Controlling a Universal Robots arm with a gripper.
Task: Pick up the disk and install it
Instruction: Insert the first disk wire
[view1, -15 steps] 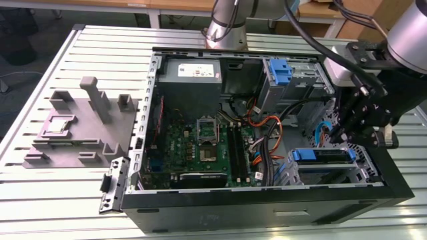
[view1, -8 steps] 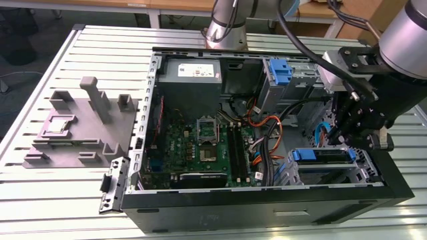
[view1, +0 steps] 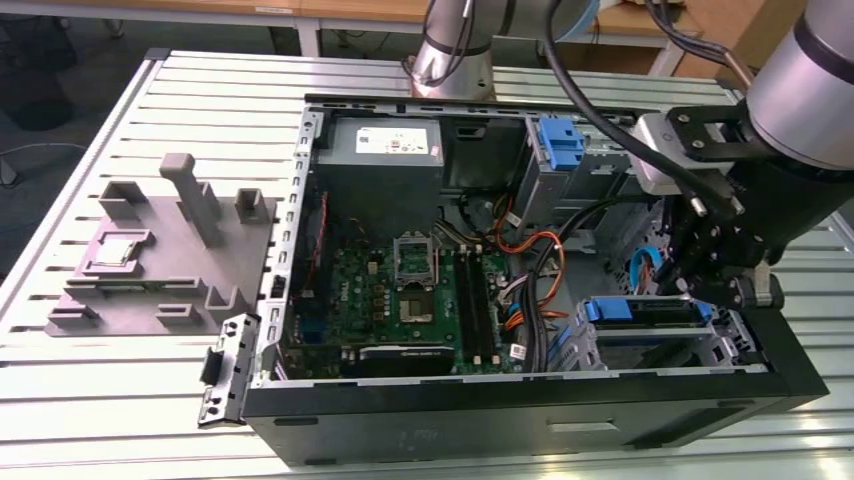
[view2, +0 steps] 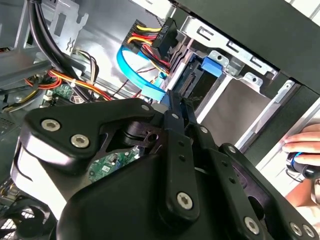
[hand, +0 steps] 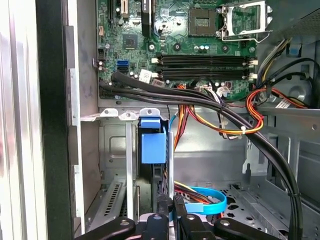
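Resting on a slatted table: case, lying open.

Housing board across the case floor and power supply in the case corner at the exterior view's upper left. Carrying a blue bracket along the same far edge, toward the exterior view's right.

Holding disk in the bay at the case corner at the exterior view's lower right. Standing there on edge between the bay's metal walls, with its blue rail end facing the first wrist view.

Hanging over that bay: gripper, reaching toward the disk's connector end in the second wrist view. Pressing fingers close together, gripping nothing visible between them; not telling whether the tips are touching the disk.

Looping blue cable just beside the fingers, near the bay.

Sitting on the table beside the case, at the exterior view's left: grey fixture.

Resting beyond the case's black rim in the second wrist view: a hand.
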